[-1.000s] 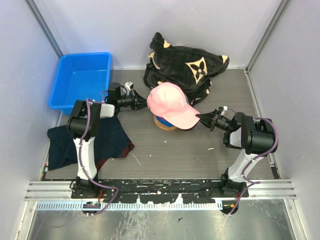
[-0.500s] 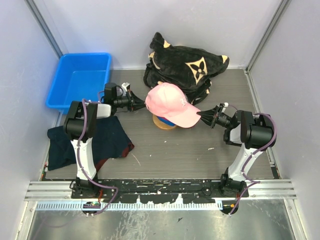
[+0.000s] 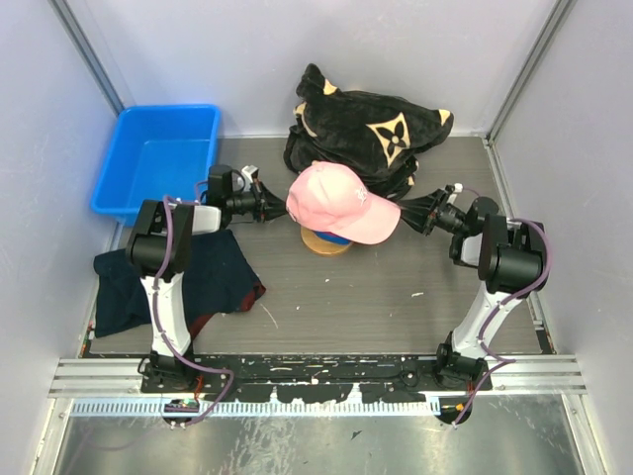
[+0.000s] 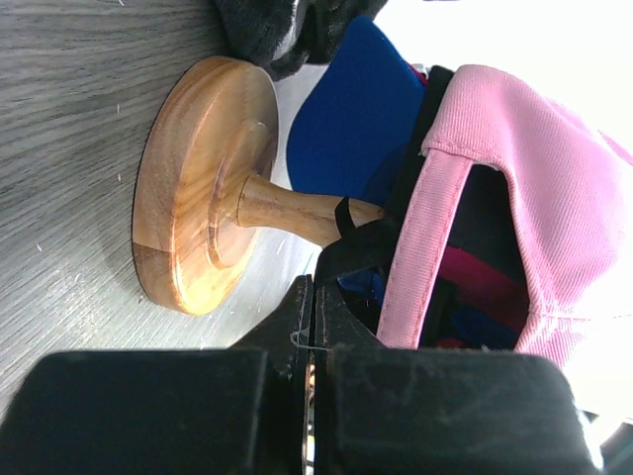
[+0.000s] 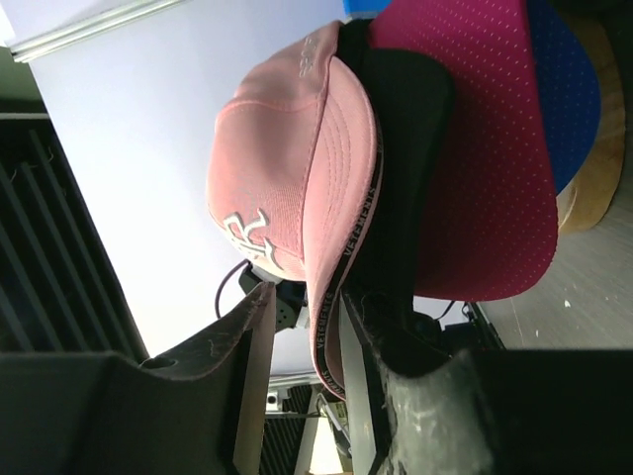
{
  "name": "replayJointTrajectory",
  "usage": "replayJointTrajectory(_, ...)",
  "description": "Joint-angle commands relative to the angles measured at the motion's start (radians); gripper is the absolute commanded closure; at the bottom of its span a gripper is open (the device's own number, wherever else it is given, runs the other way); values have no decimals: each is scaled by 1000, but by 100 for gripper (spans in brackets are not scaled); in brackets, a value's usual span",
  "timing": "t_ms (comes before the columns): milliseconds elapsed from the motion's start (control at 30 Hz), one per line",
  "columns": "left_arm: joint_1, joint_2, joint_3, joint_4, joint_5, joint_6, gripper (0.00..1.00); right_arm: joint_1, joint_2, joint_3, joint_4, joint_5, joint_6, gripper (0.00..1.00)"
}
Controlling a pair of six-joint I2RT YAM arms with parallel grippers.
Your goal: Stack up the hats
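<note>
A: What is around the hats?

B: Close behind them, by the far wall, lies a big black plush bundle (image 3: 361,124) with tan flower marks. In the top view its front edge nearly meets the stack. At the far left stands a blue plastic bin (image 3: 163,158). Near the left arm's base, a dark navy cloth (image 3: 198,282) lies flat on the grey wood-grain table (image 3: 376,297).

A: And the hats themselves?

B: They are in the middle of the table, all on one wooden stand (image 4: 198,188) with a round disc base and a thin stem. The light pink cap (image 3: 336,198) is on top; it is soft cloth with white embroidery and a curved brim. Under its brim, the right wrist view shows the black cap (image 5: 401,168) and then the magenta cap (image 5: 485,148), whose fabric has small dots. The blue cap (image 4: 356,109) is lowest, next to the stem.

A: Where are the grippers?

B: One is at each side of the stack. The left gripper (image 3: 269,207) is at the back of the pink cap, with its tips against a black strap there. Its jaws are pressed together, and I cannot tell if anything thin is between them. The right gripper (image 3: 413,212) is at the brim side. Its jaws stand narrowly apart with the edge of the pink brim between them. A slit of background shows beside the brim, so it is not pinched.
</note>
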Motion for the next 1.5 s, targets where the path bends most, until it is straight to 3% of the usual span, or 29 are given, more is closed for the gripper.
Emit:
replayJointTrajectory(0,-1,-34,-30,-24,-43,-6,98,-22,-49,81,-213,18,-179,62)
replayJointTrajectory(100,-7,-50,-41,-24,-48,-9,98,-22,-77,161,-532,28,-407,61)
replayJointTrajectory(233,-10,-73,-66,-20,-54,-17,97,-23,-96,385,-1284,100,-965,59)
replayJointTrajectory(300,-7,-93,-81,-31,-70,-17,95,-23,-90,465,-1531,151,-1149,58)
replayJointTrajectory(767,29,-275,-111,-328,-344,119,59,-33,-124,484,-1578,222,-1195,57)
replayJointTrajectory(833,27,-273,-123,-303,-336,102,56,-34,-127,490,-1583,223,-1198,58)
replayJointTrajectory(1000,27,-310,-207,-53,-328,-4,54,-34,-122,511,-1619,246,-1232,57)
replayJointTrajectory(1100,26,-374,-224,-23,-347,10,52,-34,-121,531,-1676,292,-1280,57)
replayJointTrajectory(1300,27,-530,-90,-284,-401,227,50,-27,-166,594,-1760,463,-1349,57)
replayJointTrajectory(1467,28,-682,52,-597,-550,453,41,-11,-235,637,-1817,731,-1399,57)
